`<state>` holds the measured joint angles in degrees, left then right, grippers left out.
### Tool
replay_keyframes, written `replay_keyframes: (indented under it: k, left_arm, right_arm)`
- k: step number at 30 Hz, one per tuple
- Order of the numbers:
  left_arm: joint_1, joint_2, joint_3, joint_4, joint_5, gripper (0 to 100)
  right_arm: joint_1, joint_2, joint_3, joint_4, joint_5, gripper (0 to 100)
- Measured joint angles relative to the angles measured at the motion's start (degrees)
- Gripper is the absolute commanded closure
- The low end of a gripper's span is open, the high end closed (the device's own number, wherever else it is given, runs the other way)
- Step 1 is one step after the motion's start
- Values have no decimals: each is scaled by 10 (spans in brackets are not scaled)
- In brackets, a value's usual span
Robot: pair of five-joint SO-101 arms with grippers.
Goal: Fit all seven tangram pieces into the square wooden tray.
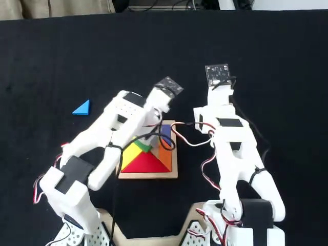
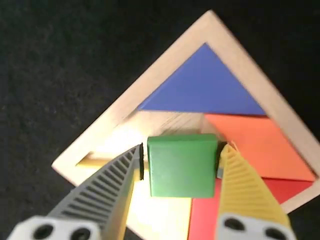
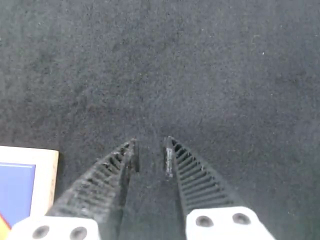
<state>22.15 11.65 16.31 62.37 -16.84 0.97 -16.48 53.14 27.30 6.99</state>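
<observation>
The square wooden tray [image 2: 98, 138] lies under my left gripper [image 2: 180, 156], which is shut on a green square [image 2: 182, 165] held just over the tray's bare middle. A large blue triangle [image 2: 204, 84], an orange piece [image 2: 256, 145], a red piece [image 2: 204, 216] and a yellow piece [image 2: 155, 216] lie in the tray. In the high view the tray [image 1: 148, 175] sits at table centre with the green square [image 1: 144, 145] over it. A small blue triangle [image 1: 82, 108] lies on the cloth to the far left. My right gripper [image 3: 150, 152] hangs over bare cloth beside the tray, open by a narrow gap and holding nothing.
Black cloth covers the table. The right arm [image 1: 228, 133] stands just right of the tray, and red and white cables [image 1: 189, 138] hang between the two arms. A tray corner [image 3: 31, 155] with blue piece [image 3: 15, 189] shows beside the right gripper.
</observation>
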Motion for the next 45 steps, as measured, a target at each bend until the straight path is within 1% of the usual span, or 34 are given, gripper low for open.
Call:
replay_keyframes:
  k: [5, 9, 14, 17, 22, 25, 35, 40, 45]
  left_arm:
    - [-33, 0, -33, 53, -5, 752]
    - [-34, -33, -39, 85, -43, 748]
    - [-41, -66, -39, 100, -57, 751]
    - [-64, -66, -39, 88, -58, 751]
    - [-100, -33, -15, -16, -58, 751]
    - [-103, -8, -4, -40, -58, 751]
    - [-62, -4, 9, -47, -58, 751]
    - [-58, -4, 9, -47, -58, 751]
    - [-58, -55, 14, -27, -58, 751]
  right_arm:
    - [0, 0, 0, 0, 0, 906]
    - [0, 0, 0, 0, 0, 906]
    - [0, 0, 0, 0, 0, 906]
    - [0, 0, 0, 0, 0, 906]
    - [0, 0, 0, 0, 0, 906]
    - [0, 0, 0, 0, 0, 906]
    - [0, 0, 0, 0, 0, 906]
    - [0, 0, 0, 0, 0, 906]
    - [0, 0, 0, 0, 0, 906]
